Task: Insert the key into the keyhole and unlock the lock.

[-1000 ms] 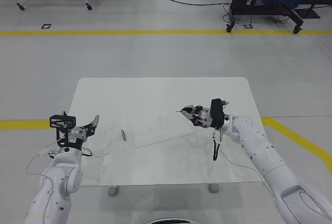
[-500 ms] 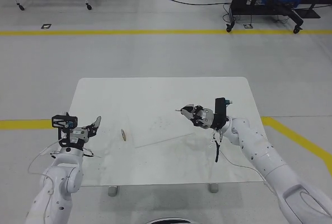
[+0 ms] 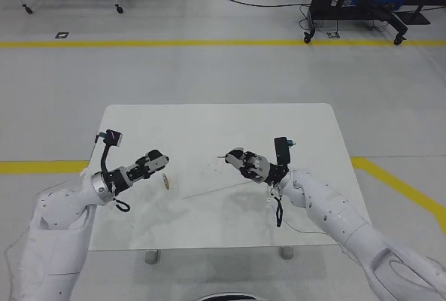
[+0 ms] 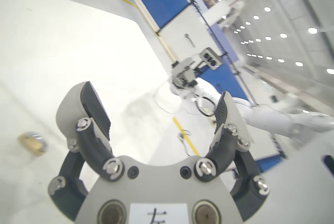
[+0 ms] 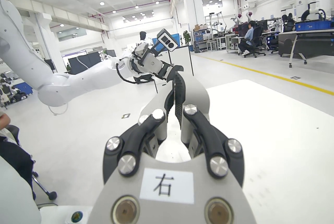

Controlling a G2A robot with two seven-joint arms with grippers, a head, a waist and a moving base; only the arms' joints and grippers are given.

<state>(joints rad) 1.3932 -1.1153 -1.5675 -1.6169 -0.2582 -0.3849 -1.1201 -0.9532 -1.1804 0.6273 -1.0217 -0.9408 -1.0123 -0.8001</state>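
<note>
Key (image 3: 221,156) is a thin tip that pokes out from the right gripper (image 3: 230,156). That gripper is squeezed tight on it. From the right wrist view its two fingers (image 5: 180,89) press flat together, and the key is too small to see there. The gripper hangs over the middle of the table (image 3: 207,120), and it points at the other arm.

The lock (image 3: 165,180) is a little brass thing. It lies on the table, on the robot's left side, well apart from the key. The left wrist view shows it too (image 4: 32,143), lying low beside one finger. Nothing is touching it. I cannot tell where its keyhole is.

The left gripper (image 3: 161,159) hangs high above the table. Its fingers (image 4: 94,107) are spread wide with nothing between them. It points across the table at the right gripper (image 4: 182,76), which is far off.
</note>
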